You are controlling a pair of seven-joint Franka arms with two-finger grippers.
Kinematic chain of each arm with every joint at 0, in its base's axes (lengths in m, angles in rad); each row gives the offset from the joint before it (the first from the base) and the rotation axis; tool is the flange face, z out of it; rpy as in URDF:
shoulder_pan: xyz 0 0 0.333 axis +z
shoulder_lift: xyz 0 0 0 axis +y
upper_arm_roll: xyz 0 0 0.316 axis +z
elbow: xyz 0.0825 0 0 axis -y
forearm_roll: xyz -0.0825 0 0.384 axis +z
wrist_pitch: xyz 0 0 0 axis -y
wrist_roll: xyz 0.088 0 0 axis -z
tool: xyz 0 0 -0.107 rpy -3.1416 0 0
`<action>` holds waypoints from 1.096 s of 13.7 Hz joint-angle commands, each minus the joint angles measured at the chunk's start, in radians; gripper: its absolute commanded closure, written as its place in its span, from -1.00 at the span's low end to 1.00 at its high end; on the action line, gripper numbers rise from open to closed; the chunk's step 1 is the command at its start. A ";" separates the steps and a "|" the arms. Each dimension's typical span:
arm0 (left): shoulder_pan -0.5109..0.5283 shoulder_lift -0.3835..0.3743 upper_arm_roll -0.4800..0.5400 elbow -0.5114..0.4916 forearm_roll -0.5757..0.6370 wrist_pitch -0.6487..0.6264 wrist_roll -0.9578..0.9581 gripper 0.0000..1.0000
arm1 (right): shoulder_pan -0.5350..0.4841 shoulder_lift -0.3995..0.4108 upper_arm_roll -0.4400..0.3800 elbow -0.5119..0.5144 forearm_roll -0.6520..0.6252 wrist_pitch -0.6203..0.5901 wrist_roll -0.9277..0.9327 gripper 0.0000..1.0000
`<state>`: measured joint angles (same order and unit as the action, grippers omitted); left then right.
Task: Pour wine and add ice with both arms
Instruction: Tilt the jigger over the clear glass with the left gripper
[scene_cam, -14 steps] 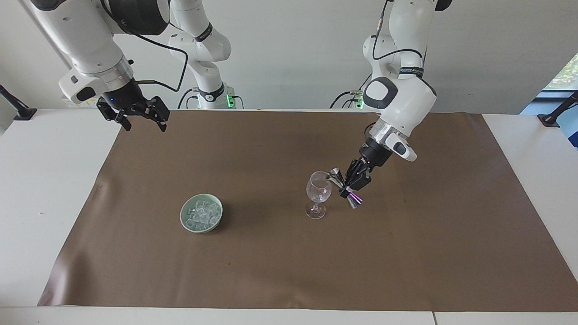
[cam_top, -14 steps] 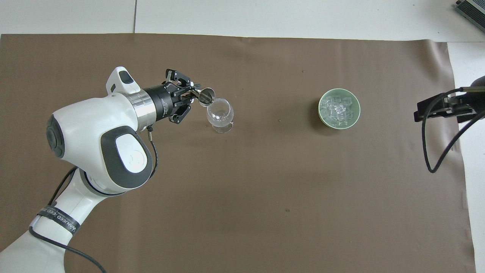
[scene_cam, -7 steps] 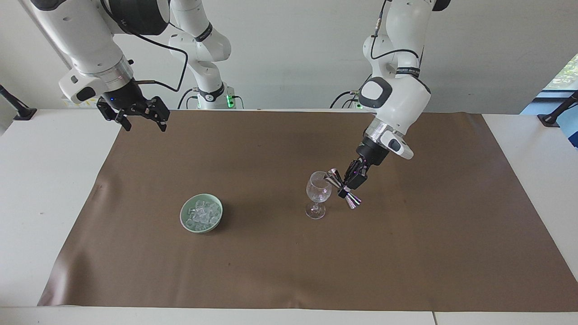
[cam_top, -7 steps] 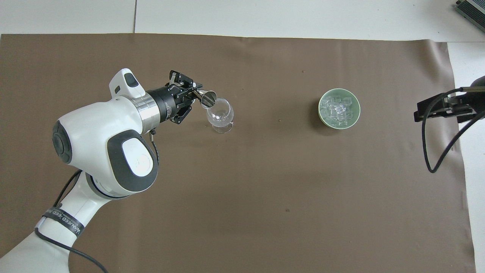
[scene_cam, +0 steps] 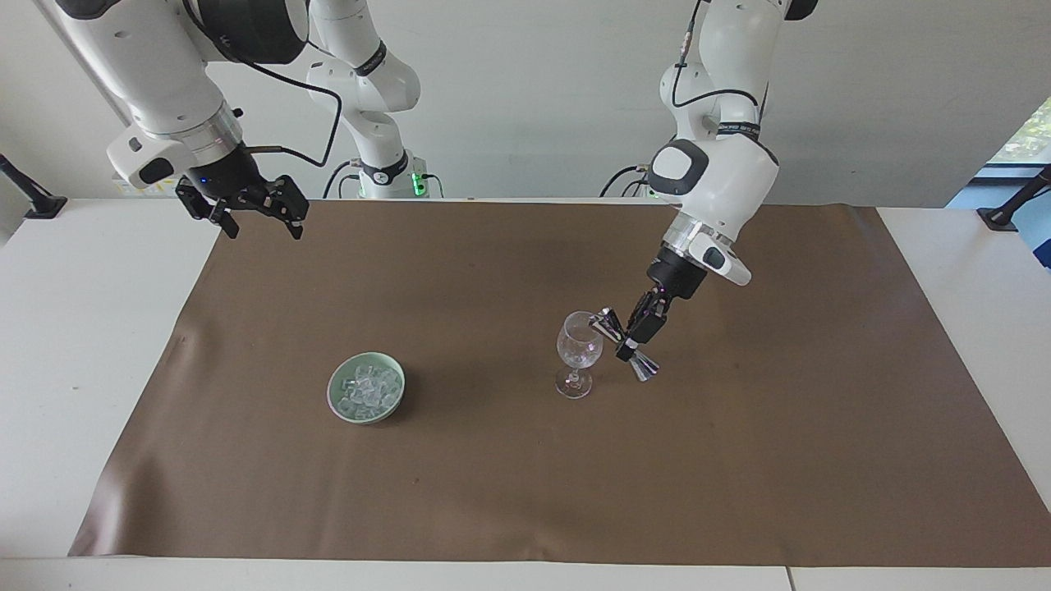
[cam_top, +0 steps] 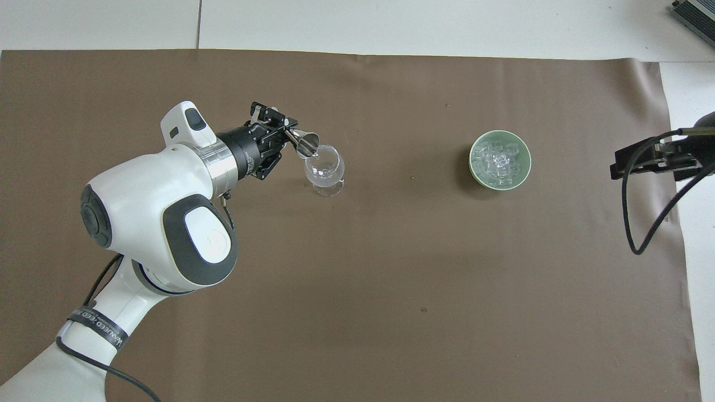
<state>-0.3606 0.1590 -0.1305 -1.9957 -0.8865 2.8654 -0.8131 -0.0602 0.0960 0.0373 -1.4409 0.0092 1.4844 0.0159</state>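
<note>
Near the centre of the facing frame, the left pincer (scene_cam: 636,332) is clamped on a steel jigger (scene_cam: 624,345), tilted with its mouth at the rim of a wine glass (scene_cam: 579,349) standing on a brown mat (scene_cam: 525,476). Lower left, ice (scene_cam: 367,389) fills a green bowl (scene_cam: 338,397). Upper left, the right pincer (scene_cam: 254,215) waits with fingers spread wide, holding nothing.

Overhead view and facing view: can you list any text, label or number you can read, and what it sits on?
Black band around the left arm's forearm: white lettering, too blurred to read with confidence.
The same band in the facing view: white lettering, too small to read.
Wine glass, measuring jigger, green bowl: no markings visible.
</note>
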 commanded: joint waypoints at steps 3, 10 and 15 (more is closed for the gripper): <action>-0.020 -0.022 0.014 -0.031 0.011 0.048 0.055 1.00 | 0.000 -0.015 -0.010 -0.023 0.020 0.016 -0.017 -1.00; -0.054 -0.018 0.014 -0.034 0.011 0.133 0.058 1.00 | 0.000 -0.015 -0.010 -0.023 0.020 0.016 -0.017 -1.00; -0.054 -0.016 0.015 -0.034 0.011 0.135 0.121 1.00 | 0.000 -0.015 -0.010 -0.023 0.020 0.016 -0.017 -1.00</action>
<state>-0.3957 0.1592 -0.1308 -2.0035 -0.8865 2.9726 -0.7186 -0.0602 0.0960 0.0373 -1.4409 0.0092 1.4844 0.0159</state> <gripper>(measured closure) 0.789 0.000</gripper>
